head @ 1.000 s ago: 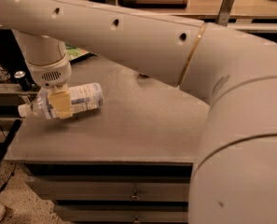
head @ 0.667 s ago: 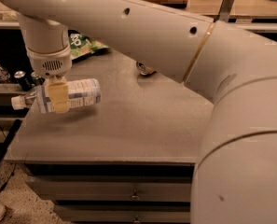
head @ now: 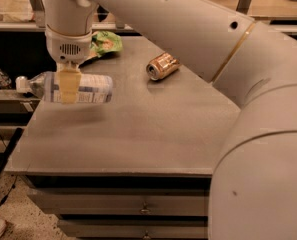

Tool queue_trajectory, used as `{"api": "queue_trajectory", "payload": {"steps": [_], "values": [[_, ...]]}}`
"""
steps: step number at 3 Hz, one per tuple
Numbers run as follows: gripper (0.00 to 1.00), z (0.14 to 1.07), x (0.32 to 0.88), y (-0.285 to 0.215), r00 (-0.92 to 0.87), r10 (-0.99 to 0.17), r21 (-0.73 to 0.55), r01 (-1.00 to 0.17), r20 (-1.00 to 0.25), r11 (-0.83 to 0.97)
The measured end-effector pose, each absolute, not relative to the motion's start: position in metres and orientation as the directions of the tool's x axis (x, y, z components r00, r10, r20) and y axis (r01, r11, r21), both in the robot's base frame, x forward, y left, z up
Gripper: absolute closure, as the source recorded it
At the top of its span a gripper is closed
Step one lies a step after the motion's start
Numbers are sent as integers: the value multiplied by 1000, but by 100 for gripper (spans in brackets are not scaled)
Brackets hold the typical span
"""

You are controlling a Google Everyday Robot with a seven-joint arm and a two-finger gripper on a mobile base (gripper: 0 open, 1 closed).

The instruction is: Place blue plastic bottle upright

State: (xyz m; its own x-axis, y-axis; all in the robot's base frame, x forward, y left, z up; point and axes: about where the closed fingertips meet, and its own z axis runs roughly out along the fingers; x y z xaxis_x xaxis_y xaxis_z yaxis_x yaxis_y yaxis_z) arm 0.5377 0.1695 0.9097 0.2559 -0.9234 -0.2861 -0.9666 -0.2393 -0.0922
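Observation:
The blue plastic bottle (head: 88, 88) is clear with a white cap at its left end and a white-and-blue label. It hangs horizontally in the air above the left part of the grey table (head: 138, 129). My gripper (head: 68, 86) comes down from above at the upper left and is shut on the bottle's middle, with one tan finger (head: 68, 84) across its front. The bottle's shadow falls on the table just below it.
A gold-brown drink can (head: 163, 65) lies on its side at the table's middle back. A green bag (head: 104, 43) lies at the back left. My big white arm fills the right side. A small water bottle (head: 1, 77) stands far left off the table. Drawers run below the table's front edge.
My gripper has lifted the bottle off the table, up and slightly away from the front edge; the bottle stays horizontal. More of the can and green bag now shows.

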Motion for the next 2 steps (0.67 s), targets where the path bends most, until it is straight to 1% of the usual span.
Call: {"api": "queue_trajectory", "payload": {"steps": [2], "values": [[100, 912, 540, 172, 230, -920, -108, -973, -317, -206]]}}
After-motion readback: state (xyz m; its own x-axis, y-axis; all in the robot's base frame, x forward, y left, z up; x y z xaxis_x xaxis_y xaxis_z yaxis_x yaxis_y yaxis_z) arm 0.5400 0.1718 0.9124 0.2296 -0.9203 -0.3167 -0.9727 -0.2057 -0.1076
